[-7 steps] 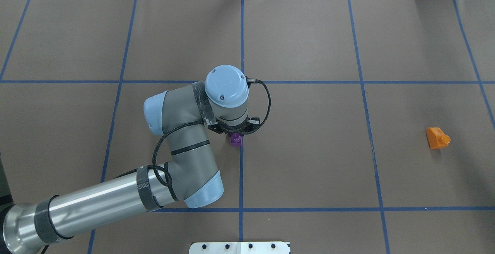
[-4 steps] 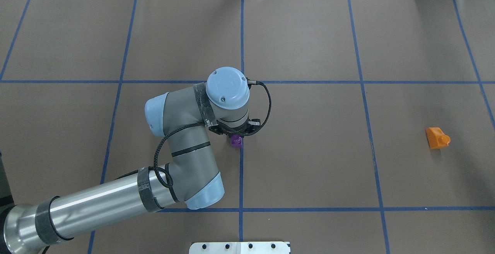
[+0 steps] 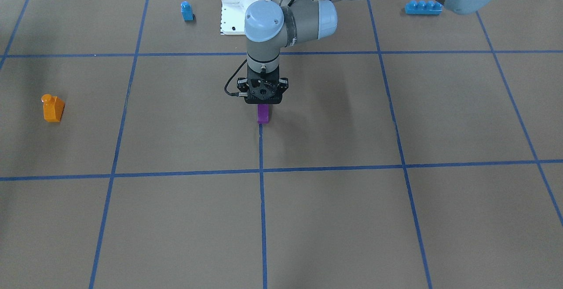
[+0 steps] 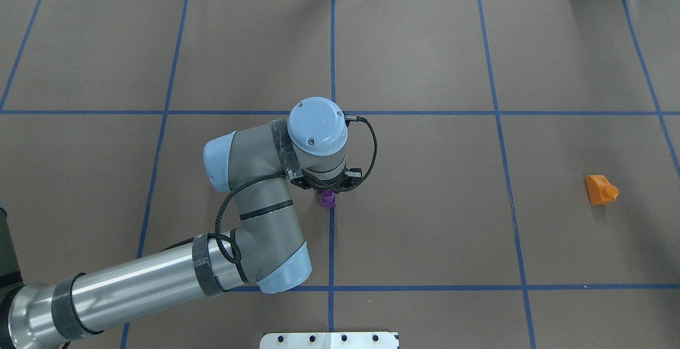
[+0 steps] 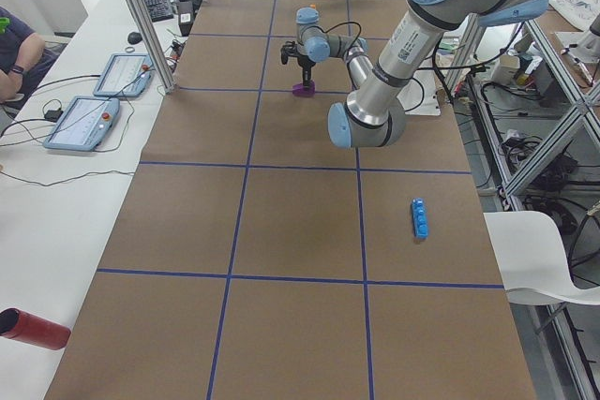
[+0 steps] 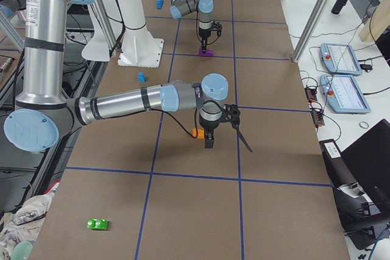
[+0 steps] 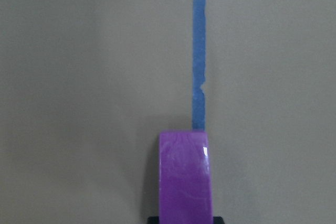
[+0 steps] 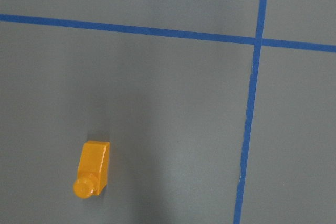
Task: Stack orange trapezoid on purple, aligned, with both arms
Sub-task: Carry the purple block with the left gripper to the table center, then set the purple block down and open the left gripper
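Observation:
My left gripper [image 3: 263, 102] is shut on the purple block [image 3: 263, 114] and holds it at the table's centre, over a blue tape line. The block also shows in the overhead view [image 4: 329, 198] and at the bottom of the left wrist view [image 7: 185, 177]. The orange trapezoid [image 4: 601, 189] sits alone far to the right, and shows in the front view [image 3: 53, 108] and the right wrist view [image 8: 92, 168]. My right gripper [image 6: 209, 142] shows in the exterior right view and at the top edge of the left view, high over the orange trapezoid [image 6: 198, 133]. I cannot tell whether it is open or shut.
A small blue single-stud block [image 3: 187, 11] and a long blue brick [image 3: 423, 7] lie near the robot's white base plate [image 3: 231, 16]. A green block [image 6: 97, 224] lies near the table's right end. Blue tape lines grid the brown table.
My left gripper has moved a little to the right and toward the robot's base, with the purple block in it. The orange trapezoid has not moved.

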{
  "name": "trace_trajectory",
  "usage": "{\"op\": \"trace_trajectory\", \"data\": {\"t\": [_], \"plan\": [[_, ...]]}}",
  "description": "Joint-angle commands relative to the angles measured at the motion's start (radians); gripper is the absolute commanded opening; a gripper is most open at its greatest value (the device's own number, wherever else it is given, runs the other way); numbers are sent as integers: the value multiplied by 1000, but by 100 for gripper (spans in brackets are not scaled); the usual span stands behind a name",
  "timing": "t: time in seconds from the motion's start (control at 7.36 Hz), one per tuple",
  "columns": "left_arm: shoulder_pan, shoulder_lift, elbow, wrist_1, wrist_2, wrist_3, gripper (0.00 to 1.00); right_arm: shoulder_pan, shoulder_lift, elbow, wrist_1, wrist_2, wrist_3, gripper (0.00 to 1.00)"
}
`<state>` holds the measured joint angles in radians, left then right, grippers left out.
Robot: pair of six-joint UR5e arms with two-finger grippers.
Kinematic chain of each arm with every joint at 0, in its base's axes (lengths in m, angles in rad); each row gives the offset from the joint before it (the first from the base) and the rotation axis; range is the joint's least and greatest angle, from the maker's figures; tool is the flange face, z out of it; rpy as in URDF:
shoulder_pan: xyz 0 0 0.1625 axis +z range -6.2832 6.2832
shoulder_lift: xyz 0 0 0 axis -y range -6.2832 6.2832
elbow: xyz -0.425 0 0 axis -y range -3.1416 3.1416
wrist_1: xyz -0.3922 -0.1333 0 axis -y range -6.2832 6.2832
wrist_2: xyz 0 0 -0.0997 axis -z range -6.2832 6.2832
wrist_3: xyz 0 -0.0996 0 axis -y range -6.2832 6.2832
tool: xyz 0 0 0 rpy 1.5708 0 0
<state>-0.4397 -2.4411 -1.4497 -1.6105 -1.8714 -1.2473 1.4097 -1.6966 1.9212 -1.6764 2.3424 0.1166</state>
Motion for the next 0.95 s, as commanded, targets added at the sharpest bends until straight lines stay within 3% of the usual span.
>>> {"op": "trace_trajectory", "data": {"t": [0.0, 0.14, 0.27, 0.41, 0.54, 0.82], "plan": [[4, -1, 3, 0, -2, 0, 21, 0, 0, -1, 1, 0, 0, 100], [9, -1, 8, 0, -2, 0, 41, 0, 0, -4, 1, 0, 0, 100], [12, -1, 6, -2, -2, -1, 67, 0, 0, -4, 1, 0, 0, 100], [18, -1, 5, 0, 0, -3, 100, 0, 0, -2, 1, 0, -2, 100], [16, -1, -4, 3, 2, -3, 100, 0, 0, 1, 1, 2, -2, 100], [-40, 29, -143, 27, -20, 35, 100, -56, -11, -2, 148, 6, 53, 100]]}}
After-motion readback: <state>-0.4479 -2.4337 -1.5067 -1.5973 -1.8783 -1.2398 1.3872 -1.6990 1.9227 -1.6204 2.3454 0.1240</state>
